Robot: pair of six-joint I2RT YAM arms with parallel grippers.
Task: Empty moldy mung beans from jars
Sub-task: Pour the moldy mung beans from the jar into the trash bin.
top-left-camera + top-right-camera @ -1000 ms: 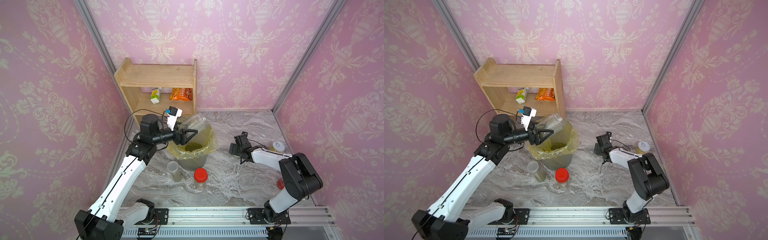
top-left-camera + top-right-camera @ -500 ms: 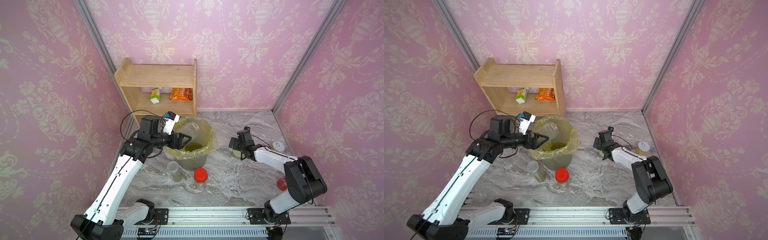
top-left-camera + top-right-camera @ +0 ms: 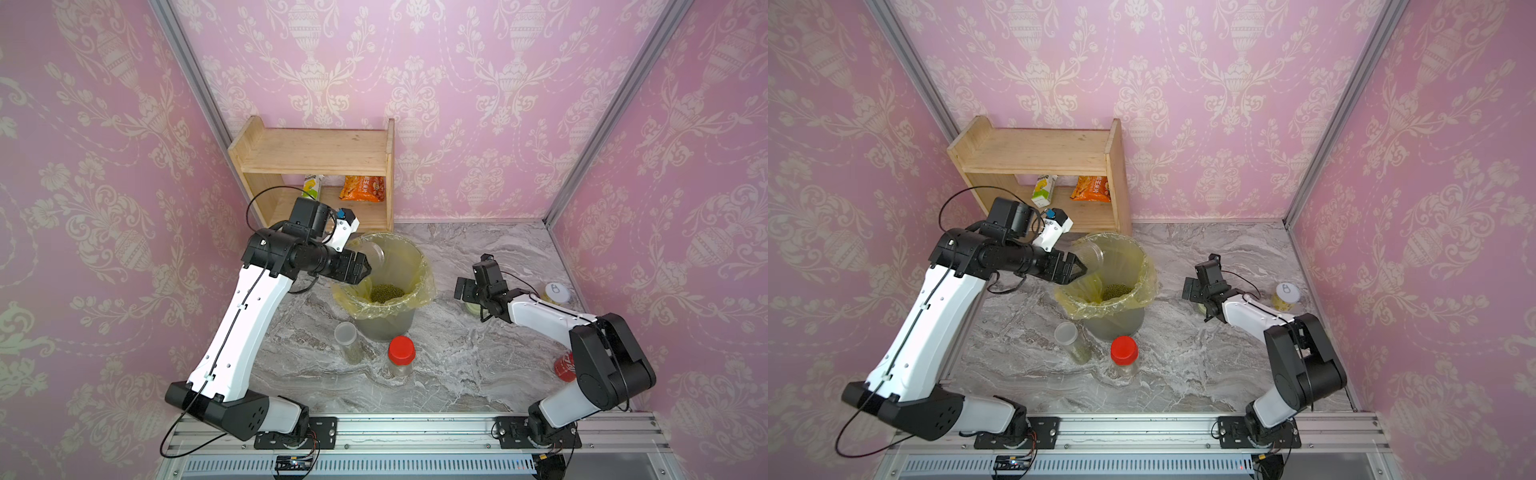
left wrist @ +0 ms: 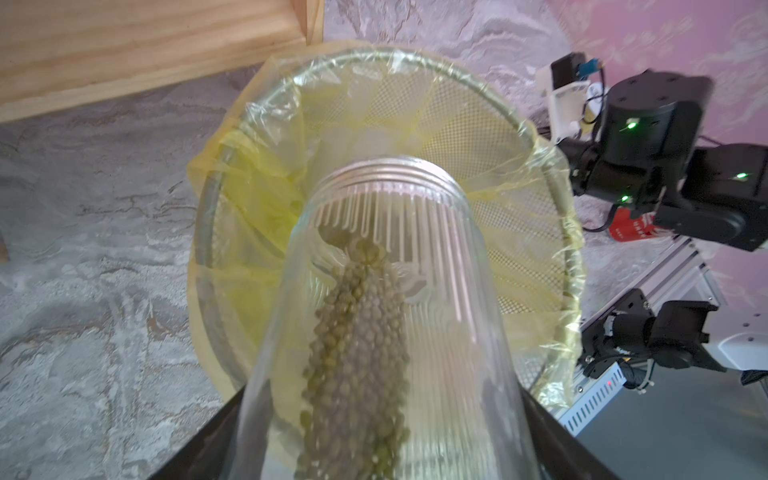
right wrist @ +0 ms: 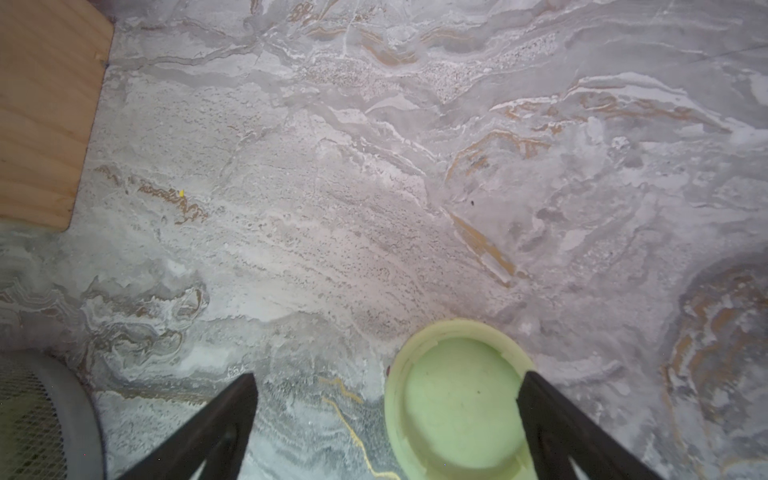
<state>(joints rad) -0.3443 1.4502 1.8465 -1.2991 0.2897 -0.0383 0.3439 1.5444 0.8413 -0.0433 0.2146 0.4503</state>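
The scene is evenly and brightly lit, shadows are soft, and the beans (image 4: 353, 374) are blurred close up.

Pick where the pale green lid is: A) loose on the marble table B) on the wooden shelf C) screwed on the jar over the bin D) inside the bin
A: the pale green lid lies hollow side up on the marble table.

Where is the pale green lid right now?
In the right wrist view the pale green lid lies inside-up on the marble table below the open right tool, right of the bin in a top view.
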